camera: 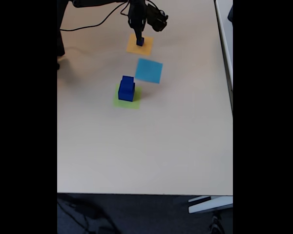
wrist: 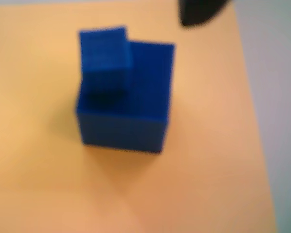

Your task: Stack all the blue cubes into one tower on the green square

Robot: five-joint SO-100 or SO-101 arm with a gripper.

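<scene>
Up on the orange square (camera: 132,48), the hand (camera: 139,38) sits at the small blue cube (camera: 139,42); can't tell if it's gripping. Medium cube (camera: 128,80) sits atop the large cube (camera: 126,92) on the green square (camera: 118,103).

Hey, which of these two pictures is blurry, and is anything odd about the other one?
Wrist view: out of focus throughout, the stacked blue cubes have soft edges, with a faint shadow on the sheet around them. Fixed view: sharper and evenly lit, but black bars fill both sides, and things on the table look tiny.
</scene>
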